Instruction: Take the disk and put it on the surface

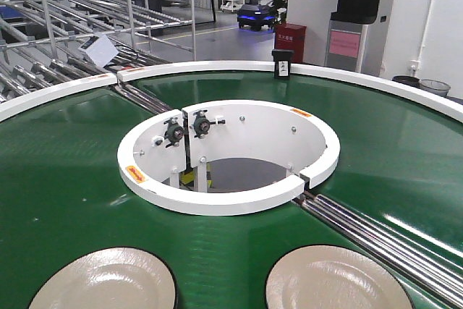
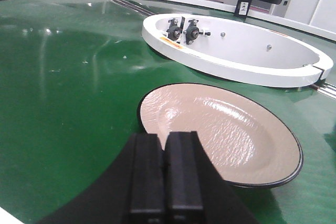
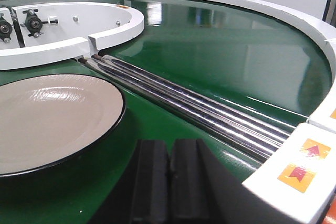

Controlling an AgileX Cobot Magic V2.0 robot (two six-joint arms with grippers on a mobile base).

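Two beige disks with black rims lie flat on the green conveyor belt [image 1: 65, 179]: a left disk [image 1: 105, 280] and a right disk [image 1: 329, 280], both at the near edge of the front view. In the left wrist view, my left gripper [image 2: 165, 136] is shut and empty, its tips just short of the near rim of the left disk [image 2: 220, 132]. In the right wrist view, my right gripper [image 3: 169, 142] is also shut and empty. The right disk [image 3: 50, 119] lies ahead of it to the left. The dark glossy belt surface fills most of the front view, and neither gripper shows there.
A white inner ring [image 1: 217, 200] surrounds a hole with two bearing blocks [image 1: 188, 129]. Steel rollers [image 1: 383, 236] cross the belt right of the right disk. A white guard with arrow labels [image 3: 304, 161] stands close to my right gripper. A black box [image 1: 282, 64] sits on the far rim.
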